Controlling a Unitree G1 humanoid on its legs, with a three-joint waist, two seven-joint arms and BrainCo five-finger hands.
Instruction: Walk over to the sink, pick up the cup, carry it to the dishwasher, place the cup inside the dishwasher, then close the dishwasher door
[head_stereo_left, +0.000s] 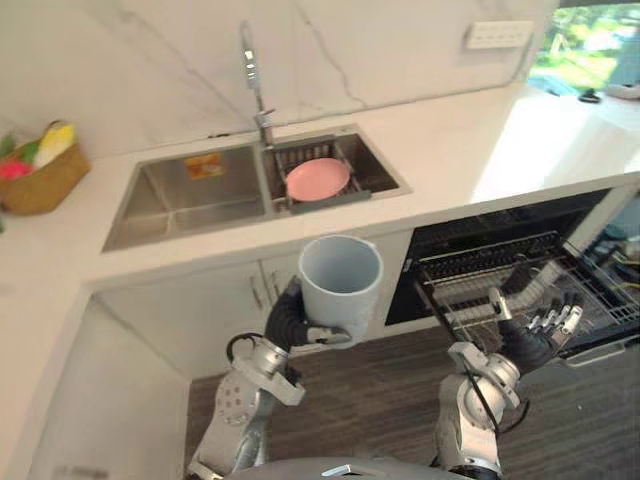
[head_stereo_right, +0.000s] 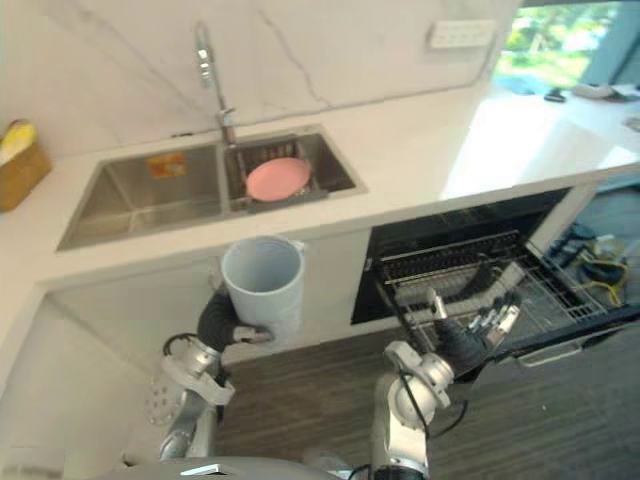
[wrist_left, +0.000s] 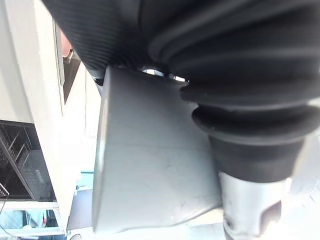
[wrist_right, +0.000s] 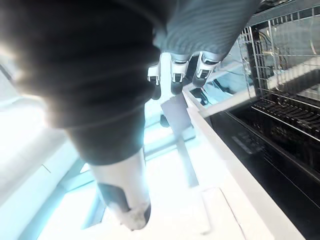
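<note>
A pale blue-grey cup (head_stereo_left: 340, 279) stands upright in my left hand (head_stereo_left: 292, 320), held in front of the counter below the sink (head_stereo_left: 190, 190). The hand's fingers curl round the cup's lower wall, and the cup's side (wrist_left: 150, 170) looms close in the left wrist view. To the right the dishwasher (head_stereo_left: 500, 250) stands open with its wire rack (head_stereo_left: 480, 280) pulled out and its door (head_stereo_left: 610, 335) folded down. My right hand (head_stereo_left: 545, 320) hovers over the rack's front with relaxed, spread fingers (wrist_right: 172, 75), holding nothing.
A pink plate (head_stereo_left: 318, 178) lies in the sink's right basin under the tap (head_stereo_left: 255, 80). A basket of fruit (head_stereo_left: 40, 165) sits on the counter's left end. White cabinet fronts (head_stereo_left: 200, 300) close off the space under the counter; dark wood floor (head_stereo_left: 370, 390) lies below.
</note>
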